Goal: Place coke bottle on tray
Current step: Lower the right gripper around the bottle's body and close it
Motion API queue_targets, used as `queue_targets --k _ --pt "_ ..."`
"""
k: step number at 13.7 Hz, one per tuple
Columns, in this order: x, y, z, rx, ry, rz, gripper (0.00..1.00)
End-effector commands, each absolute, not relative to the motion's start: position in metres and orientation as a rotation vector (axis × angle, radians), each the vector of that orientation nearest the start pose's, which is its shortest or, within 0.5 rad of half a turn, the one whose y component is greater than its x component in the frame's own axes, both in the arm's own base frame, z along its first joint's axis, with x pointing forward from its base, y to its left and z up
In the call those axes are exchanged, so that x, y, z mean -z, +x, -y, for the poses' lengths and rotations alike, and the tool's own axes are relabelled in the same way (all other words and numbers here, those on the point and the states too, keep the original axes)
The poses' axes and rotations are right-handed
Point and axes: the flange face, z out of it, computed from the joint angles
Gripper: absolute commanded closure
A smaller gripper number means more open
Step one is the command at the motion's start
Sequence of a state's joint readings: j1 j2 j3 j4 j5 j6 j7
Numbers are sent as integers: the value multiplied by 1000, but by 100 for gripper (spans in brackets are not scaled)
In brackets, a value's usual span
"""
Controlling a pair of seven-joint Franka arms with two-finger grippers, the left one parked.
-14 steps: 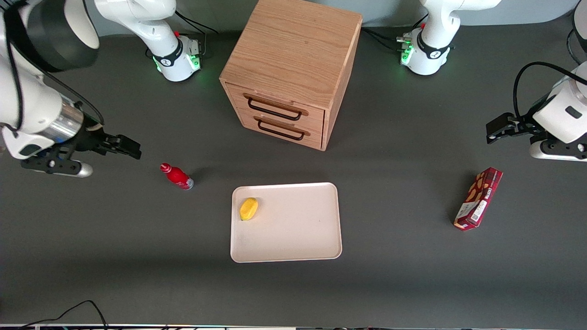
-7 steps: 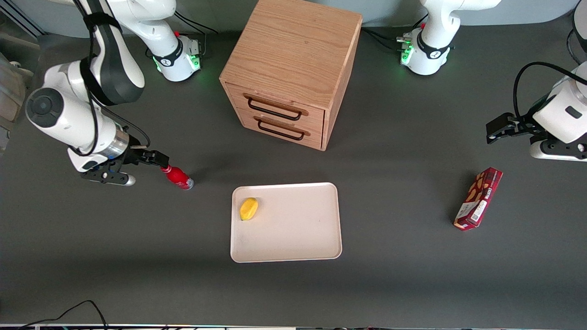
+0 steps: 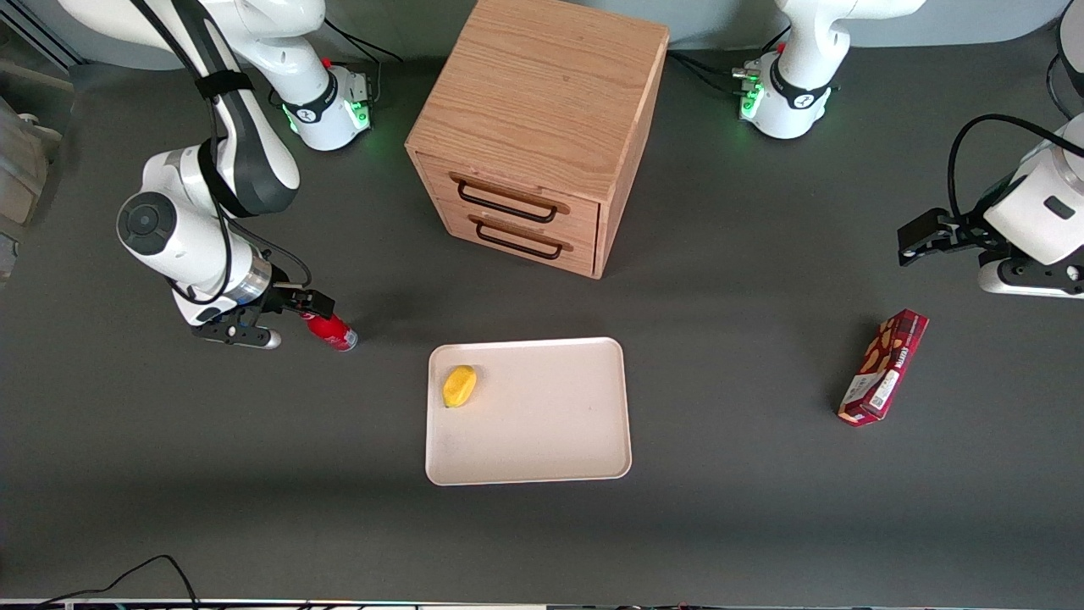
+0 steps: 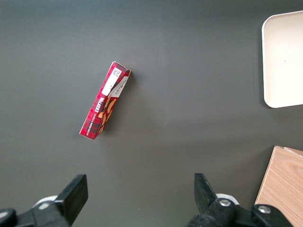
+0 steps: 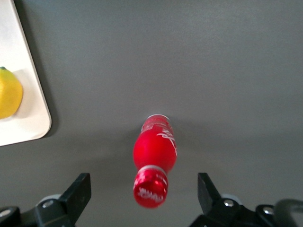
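The grey table [image 3: 762, 525] is seen to carry everything in view. The largest item, a wooden two-drawer cabinet [image 3: 542, 127], is set with its dark drawer handles turned toward the front camera. In front of it, nearer the camera, the cream tray [image 3: 550, 424] lies flat, with rounded corners and a low rim. A yellow fruit [image 3: 459, 385] is noted in the tray, close against the rim at about 10 o'clock from the tray's middle. A dark-red snack box [image 3: 882, 366] is observed well apart, toward the parked arm's end of the table.

The coke bottle [image 3: 330, 329] is recorded standing upright on the table, outside the tray, at roughly 10 o'clock from the tray's middle, toward the working arm's end. In the right wrist view the bottle [image 5: 154, 158] is seen from above: glossy red body with white script, narrow neck, red cap with white lettering, and a silvery band at the base.

The gripper [image 3: 312, 305] is positioned above the bottle's cap. In the right wrist view its fingers [image 5: 78, 191] are seen spread wide apart, one on either side of the cap, neither touching it.
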State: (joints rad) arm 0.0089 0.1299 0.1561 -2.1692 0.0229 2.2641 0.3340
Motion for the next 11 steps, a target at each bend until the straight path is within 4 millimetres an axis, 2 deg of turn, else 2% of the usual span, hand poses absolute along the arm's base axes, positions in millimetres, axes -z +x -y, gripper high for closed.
queue_targets --k 1,2,4,8,9,11 --pt "-319 543 -87 -44 -3083 -271 0" --pt "-315 543 -87 -53 -3083 -271 5" --pt "-312 543 -87 -63 -3082 -273 31" --pt "-311 542 -89 -75 -3085 -266 96" --pt "-312 541 -89 -74 -3086 -266 100" --pt "-320 543 -90 -60 -3086 -261 100"
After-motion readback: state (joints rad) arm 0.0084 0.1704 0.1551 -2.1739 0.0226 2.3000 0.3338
